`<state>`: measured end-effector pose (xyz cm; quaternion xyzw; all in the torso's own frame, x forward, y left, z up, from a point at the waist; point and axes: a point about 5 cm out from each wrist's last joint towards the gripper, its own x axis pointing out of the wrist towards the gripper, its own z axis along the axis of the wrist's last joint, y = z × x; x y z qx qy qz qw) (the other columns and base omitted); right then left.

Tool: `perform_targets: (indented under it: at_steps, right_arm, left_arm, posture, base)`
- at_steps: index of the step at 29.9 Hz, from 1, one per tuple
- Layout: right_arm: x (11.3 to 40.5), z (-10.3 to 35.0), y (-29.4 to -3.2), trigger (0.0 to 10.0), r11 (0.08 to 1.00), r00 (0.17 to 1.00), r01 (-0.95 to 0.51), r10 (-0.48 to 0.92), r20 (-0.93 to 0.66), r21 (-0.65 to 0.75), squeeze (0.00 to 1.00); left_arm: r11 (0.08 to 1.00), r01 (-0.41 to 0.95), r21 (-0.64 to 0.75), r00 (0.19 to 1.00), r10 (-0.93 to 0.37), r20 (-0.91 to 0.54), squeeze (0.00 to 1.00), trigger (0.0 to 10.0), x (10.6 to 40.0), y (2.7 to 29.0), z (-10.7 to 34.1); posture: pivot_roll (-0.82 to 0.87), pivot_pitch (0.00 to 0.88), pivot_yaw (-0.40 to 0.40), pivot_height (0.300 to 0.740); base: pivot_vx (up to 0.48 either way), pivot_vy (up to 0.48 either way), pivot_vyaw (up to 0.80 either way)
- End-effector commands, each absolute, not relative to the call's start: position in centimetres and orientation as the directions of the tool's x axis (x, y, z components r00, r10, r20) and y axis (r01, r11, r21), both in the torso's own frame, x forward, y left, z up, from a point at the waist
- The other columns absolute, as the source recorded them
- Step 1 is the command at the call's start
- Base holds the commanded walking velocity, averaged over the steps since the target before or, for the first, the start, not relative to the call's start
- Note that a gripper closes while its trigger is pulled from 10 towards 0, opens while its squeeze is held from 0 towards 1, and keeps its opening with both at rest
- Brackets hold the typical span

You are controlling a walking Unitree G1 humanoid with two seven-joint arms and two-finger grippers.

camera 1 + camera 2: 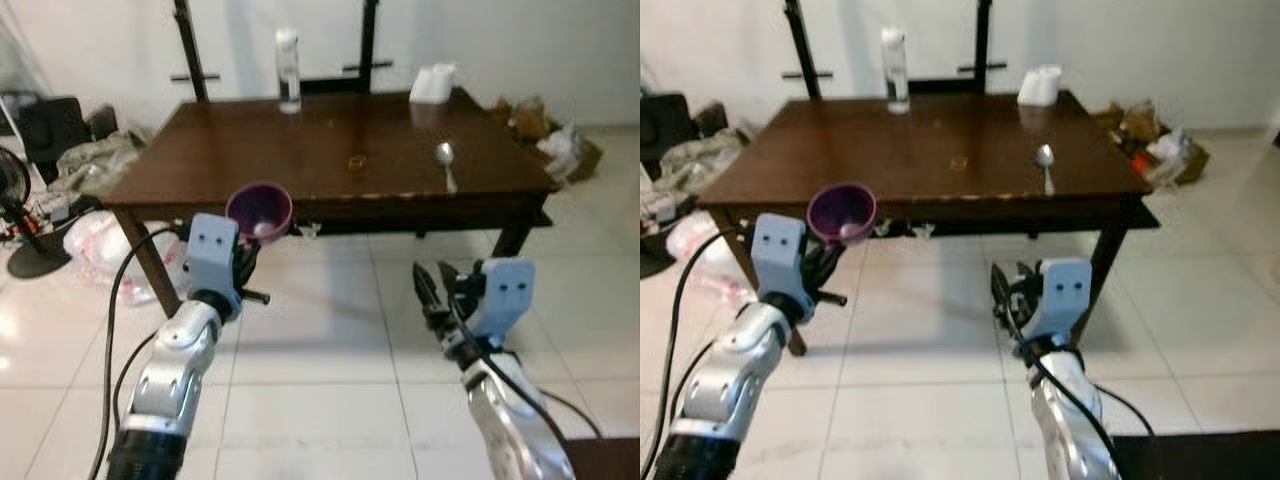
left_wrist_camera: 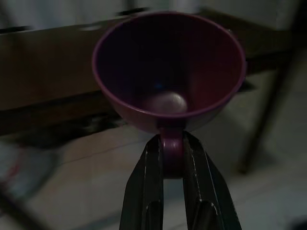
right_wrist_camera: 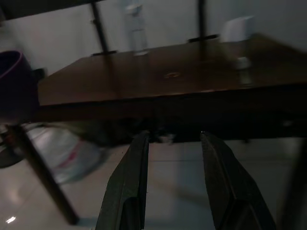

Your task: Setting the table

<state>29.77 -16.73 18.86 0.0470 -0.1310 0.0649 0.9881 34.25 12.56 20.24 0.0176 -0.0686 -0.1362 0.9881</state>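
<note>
Dark wooden table (image 1: 250, 150) ahead, carrying a water bottle (image 1: 288, 70) at its far edge and a spoon (image 1: 444, 160) near its front right. Short of the table's front edge, left gripper (image 2: 171, 158) is clamped on the handle of a purple cup (image 1: 260, 210), mouth tilted back toward me. Right gripper (image 3: 173, 177) hangs empty, fingers apart. Judgement: raise cup above the tabletop, level it, then set it beside the spoon.
</note>
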Motion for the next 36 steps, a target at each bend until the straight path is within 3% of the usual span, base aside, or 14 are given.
perform_targets:
  at_steps: [1, 20, 36]
  right_arm:
    - [29.70, 18.50, -16.48, 10.0, 0.985, 0.959, -0.150, 0.125, 0.255, 0.082, 0.00]
    - [29.71, 18.57, -16.49, 10.0, 0.985, 0.958, -0.153, 0.129, 0.257, 0.079, 0.00]
    - [29.64, 18.50, -16.42, 10.0, 0.986, 0.959, -0.152, 0.130, 0.252, 0.068, 0.00]
  left_arm:
    - [0.966, 0.254, 0.053, 0.959, -0.259, 0.119, 0.00, 10.0, 34.24, 13.05, 19.95]
    - [0.966, 0.254, 0.045, 0.959, -0.258, 0.118, 0.00, 10.0, 34.34, 12.94, 19.93]
    - [0.970, 0.243, 0.020, 0.964, -0.244, 0.106, 0.00, 10.0, 34.46, 13.04, 19.81]
  posture:
    - [-0.07, 0.051, 0.114, 0.740]
    - [-0.08, 0.046, 0.113, 0.740]
    - [-0.08, 0.052, 0.114, 0.740]
  base:
    - [-0.319, 0.000, 0.00]
    - [-0.314, 0.000, 0.00]
    - [0.000, 0.000, 0.00]
